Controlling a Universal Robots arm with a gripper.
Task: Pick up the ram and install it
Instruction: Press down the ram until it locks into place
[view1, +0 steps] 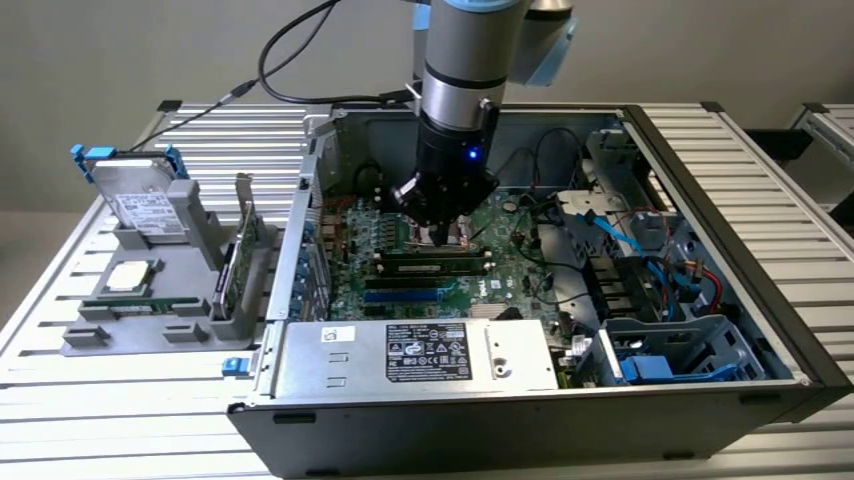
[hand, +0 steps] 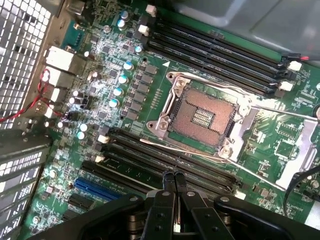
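**A:** Exterior view first: where is the arm?

**B:** It reaches down into the open computer case (view1: 747, 300), with the gripper (view1: 441, 236) low over the motherboard (view1: 514, 285), near the middle of the board.

**A:** And the fingers?

**B:** In the wrist view the gripper (hand: 174, 181) has its 2 fingertips (hand: 168, 179) pressed together. Nothing is between them. They sit just above the bank of black memory slots (hand: 165, 155) beside the bare CPU socket (hand: 202, 115).

**A:** Where is the ram?

**B:** In the exterior view the ram (view1: 427, 266) lies at 6 o'clock from the gripper, just below it. It runs lengthwise along a memory slot, flat-on to the camera with its dark chips showing. I cannot tell whether it is pushed fully home. The gripper is very near it, but I cannot see contact.

**A:** What is around it?

**B:** A blue slot (view1: 407, 296) is at 6 o'clock from the ram, and beyond that the grey power supply (view1: 414, 355) sits at the case's near edge. At 9 o'clock, outside the case, a grey holder (view1: 147, 320) stands on the slatted table (view1: 80, 420). It carries a hard drive (view1: 140, 195), a processor chip (view1: 127, 277) and an upright expansion card (view1: 244, 250).
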